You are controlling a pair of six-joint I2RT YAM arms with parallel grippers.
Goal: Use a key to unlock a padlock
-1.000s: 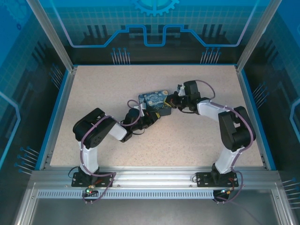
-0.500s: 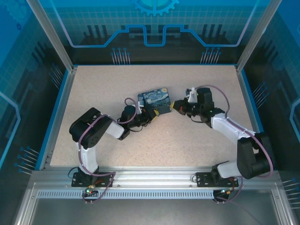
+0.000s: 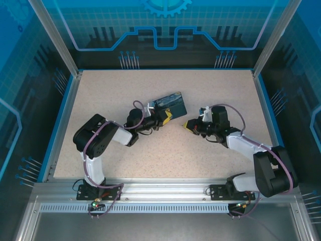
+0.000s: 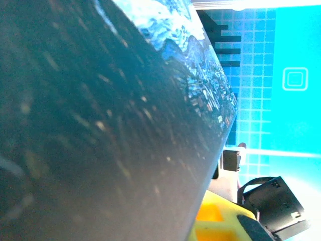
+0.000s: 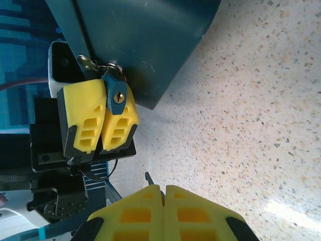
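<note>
speckled beige table point(image 3: 210, 160) lies under both arms, which reach toward its middle from either side. the left gripper point(image 5: 104, 91) is seen head-on from the right wrist. its two yellow fingers are pressed close and clamped on the padlock point(image 5: 117, 98), a small blue-grey body at the fingertips. the padlock's brass keyhole faces the camera and its thin shackle loops up behind. a wire ring point(image 5: 85, 61) shows just beside the shackle.

behind and above them rises the box point(image 3: 169, 102), its dark front side turned toward the right arm. from above it looks tilted, printed face showing, and the left gripper covers part of it. whether it touches the fingers i cannot tell. from the left wrist that dark front side is blurred and very close, with a strip of blue print along its top edge and one yellow finger below it.

the right gripper point(image 5: 163, 190) is closed, its yellow fingers meeting with no gap. the key point(image 5: 149, 177) pokes out from between them as a thin dark sliver pointing toward the left gripper. key and padlock are apart. from above the two grippers face each other tip to tip, near but not touching, just in front of the box.
</note>
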